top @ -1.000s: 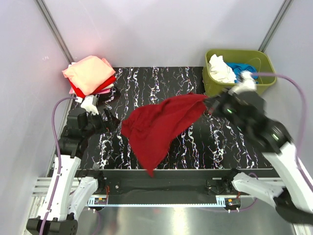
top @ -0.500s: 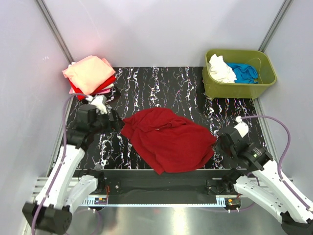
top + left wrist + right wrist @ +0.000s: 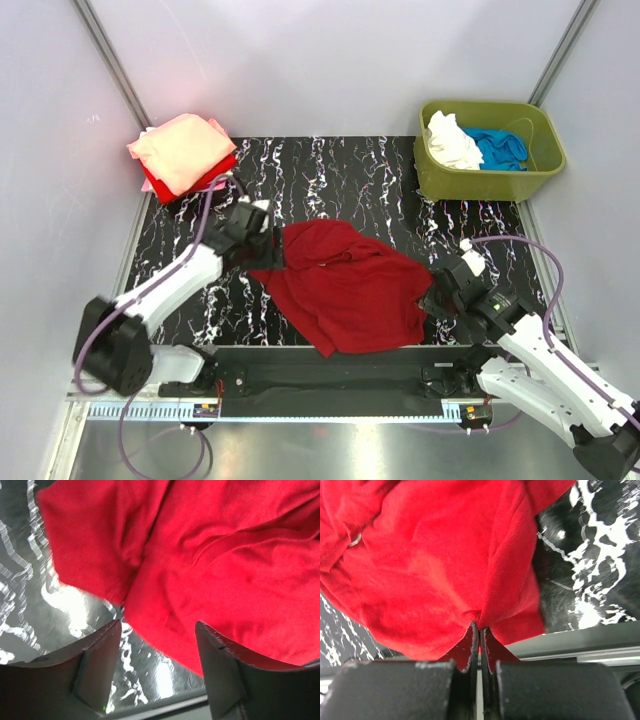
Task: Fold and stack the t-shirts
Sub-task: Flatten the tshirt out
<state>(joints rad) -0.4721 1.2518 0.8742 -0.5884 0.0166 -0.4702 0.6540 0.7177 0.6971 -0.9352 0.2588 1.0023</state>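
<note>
Mid-surface, dark red t-shirt (image 3: pixel 345 285) lies spread but rumpled on the black marbled surface (image 3: pixel 340 170). Left end effector (image 3: pixel 268 245) is at the shirt's left edge, fingers (image 3: pixel 100 650) well apart over the hem, no cloth pinched. Right end effector (image 3: pixel 432 300) is at the shirt's right edge, clamped narrow on a fold of the cloth. Far-left corner: folded stack (image 3: pixel 182 152), salmon-pink on top. Far right: olive-green tub (image 3: pixel 480 185) with white tee (image 3: pixel 452 142) and blue tee (image 3: pixel 497 147) inside.

Pale grey walls (image 3: pixel 320 60) around black white-veined tabletop (image 3: pixel 350 165)
</note>
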